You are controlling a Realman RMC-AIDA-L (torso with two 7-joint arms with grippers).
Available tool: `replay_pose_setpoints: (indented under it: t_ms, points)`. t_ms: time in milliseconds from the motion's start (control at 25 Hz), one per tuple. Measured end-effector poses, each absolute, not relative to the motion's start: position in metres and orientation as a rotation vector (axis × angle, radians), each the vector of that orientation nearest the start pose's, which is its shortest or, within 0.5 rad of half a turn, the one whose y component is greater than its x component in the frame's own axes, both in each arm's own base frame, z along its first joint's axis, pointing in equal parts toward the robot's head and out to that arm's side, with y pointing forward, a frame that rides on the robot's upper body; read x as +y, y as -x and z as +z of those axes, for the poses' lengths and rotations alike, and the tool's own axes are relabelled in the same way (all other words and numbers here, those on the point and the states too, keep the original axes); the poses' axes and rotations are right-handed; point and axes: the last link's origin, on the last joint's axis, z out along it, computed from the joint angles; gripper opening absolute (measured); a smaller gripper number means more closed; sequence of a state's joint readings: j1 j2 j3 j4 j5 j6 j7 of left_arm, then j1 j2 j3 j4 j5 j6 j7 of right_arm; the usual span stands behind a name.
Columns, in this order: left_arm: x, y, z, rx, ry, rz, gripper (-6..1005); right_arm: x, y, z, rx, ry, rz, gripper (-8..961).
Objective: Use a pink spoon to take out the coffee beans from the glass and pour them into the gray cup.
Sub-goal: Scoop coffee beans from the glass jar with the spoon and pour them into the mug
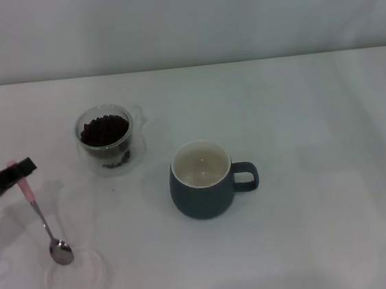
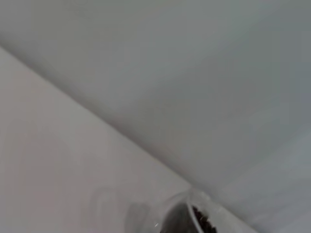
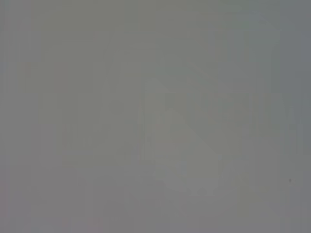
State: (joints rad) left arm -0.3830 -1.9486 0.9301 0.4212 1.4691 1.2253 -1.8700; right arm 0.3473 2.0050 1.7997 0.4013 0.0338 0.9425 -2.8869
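A white table (image 1: 312, 228) filled the head view, carrying one of each item. The largest was the gray cup (image 1: 202, 192), standing upright near the middle with its loop handle pointing right and its cream inside bare. To its far left stood the glass (image 1: 106, 141), also upright and well apart from the cup, its small clear handle turned to the right. It held a heap of coffee beans (image 1: 104, 130) reaching close to the rim (too many and too small to count). The left wrist view caught only an edge of the glass (image 2: 194, 213) with a few beans (image 2: 204, 224) inside.

At the near left lay one flat clear dish (image 1: 77, 279). One pink spoon (image 1: 42, 215) hung over it, its long axis steeply tilted: the pink handle end was up and to the far left, the silver bowl down and to the near right, over the far rim of the dish. Whether the bowl touched the dish could not be told.

The left gripper (image 1: 18, 171) reached in from the left edge, its dark fingers clamped on the top of the pink handle.

The right arm did not appear in the head view, and its wrist view showed only a plain gray blur.
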Motion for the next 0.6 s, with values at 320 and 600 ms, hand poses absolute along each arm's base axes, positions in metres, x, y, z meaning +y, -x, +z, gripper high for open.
replay_pose_setpoints:
  t_ms: [320, 600]
  points:
    - [0.332, 0.330, 0.037, -1.517, 1.997, -1.071, 138, 0.358, -0.361, 0.085, 0.527, 1.379, 0.636, 837]
    - [0.345, 0.318, 0.055, -1.368, 2.002, -1.156, 138, 0.359, -0.357, 0.084, 0.516, 1.389, 0.645, 837]
